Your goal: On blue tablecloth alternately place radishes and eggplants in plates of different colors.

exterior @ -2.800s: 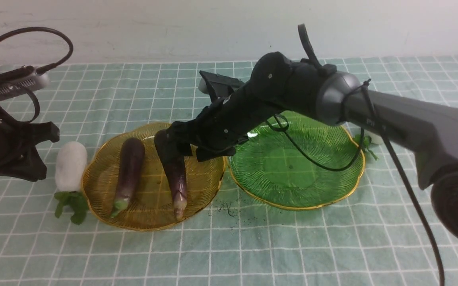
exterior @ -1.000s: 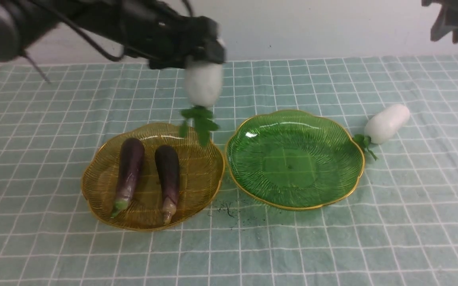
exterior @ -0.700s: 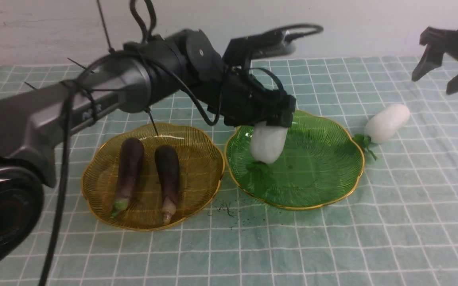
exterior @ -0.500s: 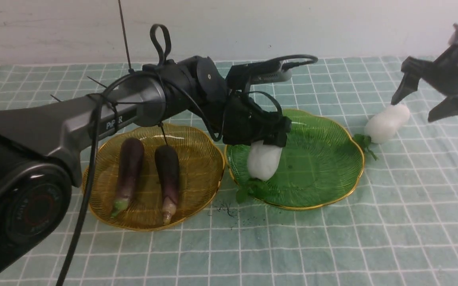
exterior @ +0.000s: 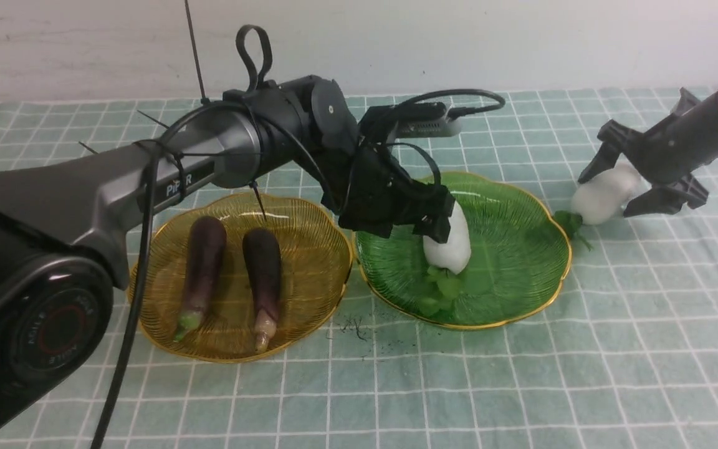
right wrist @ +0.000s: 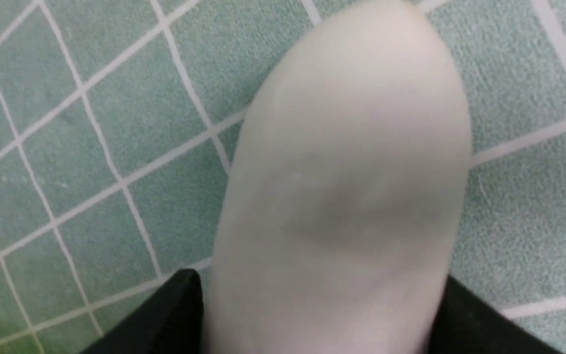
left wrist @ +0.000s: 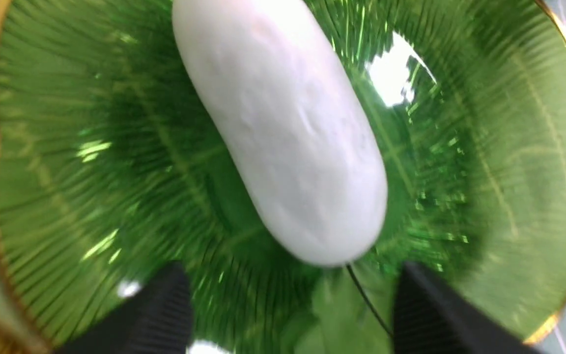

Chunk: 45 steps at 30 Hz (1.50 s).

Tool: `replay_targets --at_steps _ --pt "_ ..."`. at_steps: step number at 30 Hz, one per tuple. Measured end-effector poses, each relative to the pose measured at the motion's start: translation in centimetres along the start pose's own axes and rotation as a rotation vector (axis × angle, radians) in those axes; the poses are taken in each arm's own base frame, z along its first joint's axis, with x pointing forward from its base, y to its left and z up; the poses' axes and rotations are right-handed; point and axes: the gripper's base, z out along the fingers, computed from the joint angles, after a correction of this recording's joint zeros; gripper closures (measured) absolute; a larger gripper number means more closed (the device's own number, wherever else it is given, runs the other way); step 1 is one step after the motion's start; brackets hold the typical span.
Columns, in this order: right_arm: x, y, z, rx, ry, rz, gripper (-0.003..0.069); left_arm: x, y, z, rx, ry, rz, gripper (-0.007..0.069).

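Note:
Two dark purple eggplants [exterior: 202, 268] [exterior: 263, 274] lie side by side in the amber plate [exterior: 315, 249]. One white radish [exterior: 449, 240] lies in the green plate [exterior: 508, 262], leaves toward me; it also shows in the left wrist view [left wrist: 283, 128]. My left gripper [exterior: 406, 229] [left wrist: 293, 314] is open just behind it, fingers wide apart and off the radish. The second radish [exterior: 605, 193] [right wrist: 342, 196] lies on the blue tablecloth [exterior: 521, 386] right of the green plate. My right gripper [exterior: 630, 181] [right wrist: 317, 314] is open and astride it, a finger at each side.
My left arm [exterior: 147, 181] stretches from the left across the back of the amber plate. Dark crumbs [exterior: 353, 327] lie on the cloth in front, between the plates. A white wall [exterior: 521, 43] stands behind the cloth.
My right arm left the second eggplant in the amber plate and withdrew. My left gripper carried a radish to the green plate and let go. My right gripper came down around the other radish.

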Motion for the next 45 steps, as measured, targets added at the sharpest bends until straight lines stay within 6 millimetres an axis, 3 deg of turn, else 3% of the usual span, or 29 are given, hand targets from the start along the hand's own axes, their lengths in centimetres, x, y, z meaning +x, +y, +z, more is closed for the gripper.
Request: replay_targets --at_steps 1,4,7,11,14,16,20,22,25,29,32,35,38,41,43,45 --pt "0.1 0.0 0.0 -0.002 0.009 -0.003 0.0208 -0.2 -0.1 -1.2 -0.01 0.015 0.012 0.0305" --pt "0.4 0.1 -0.4 -0.003 0.046 -0.036 0.0196 -0.7 -0.5 -4.9 -0.053 0.013 0.055 0.0527" --pt "0.8 0.4 -1.8 -0.018 0.095 -0.061 0.0196 -1.0 -1.1 -10.0 -0.109 -0.041 0.105 0.0607" --pt "0.8 2.7 -6.3 -0.077 0.059 -0.137 0.0196 -0.4 -2.1 -16.1 -0.165 -0.115 0.142 0.0629" --pt "1.5 5.7 -9.9 -0.115 -0.003 -0.211 0.0196 0.5 -2.9 -20.0 -0.201 -0.159 0.159 0.0632" --pt "2.5 7.7 -11.1 -0.119 -0.019 -0.269 0.0196 1.3 -3.3 -22.3 -0.225 -0.188 0.16 0.0632" --pt "5.2 11.7 -10.7 -0.082 0.004 -0.414 0.0196 4.0 -4.0 -26.5 -0.261 -0.244 0.168 0.0632" --pt "7.3 13.7 -8.3 -0.037 0.062 -0.514 0.0196 6.5 -4.2 -28.4 -0.277 -0.259 0.16 0.0632" --pt "8.9 14.7 -5.6 -0.016 0.122 -0.555 0.0196 9.4 -4.3 -29.7 -0.276 -0.282 0.147 0.0632" --pt "10.1 14.7 -2.3 0.017 0.19 -0.523 0.0194 15.0 -4.1 -31.1 -0.263 -0.34 0.111 0.0632" --pt "10.4 14.7 -1.7 0.025 0.203 -0.516 0.0164 17.4 -4.0 -31.5 -0.257 -0.371 0.095 0.0632" --pt "10.6 15.1 -1.9 0.022 0.198 -0.517 0.0062 20.2 -3.7 -31.5 -0.248 -0.411 0.071 0.0632" --pt "10.5 15.7 -4.0 0.02 0.156 -0.536 0.0014 22.0 -3.4 -31.4 -0.244 -0.433 0.058 0.0632" --pt "10.9 16.7 -7.9 -0.002 0.094 -0.564 0.0024 22.8 -3.2 -31.2 -0.245 -0.441 0.058 0.0632" --pt "11.1 16.8 -9.4 -0.007 0.074 -0.575 0.0037 23.0 -3.2 -31.2 -0.245 -0.444 0.058 0.0632" --pt "12.8 17.5 -16.4 -0.031 -0.037 -0.634 0.0138 23.2 -3.2 -31.3 -0.244 -0.449 0.058 0.0632"
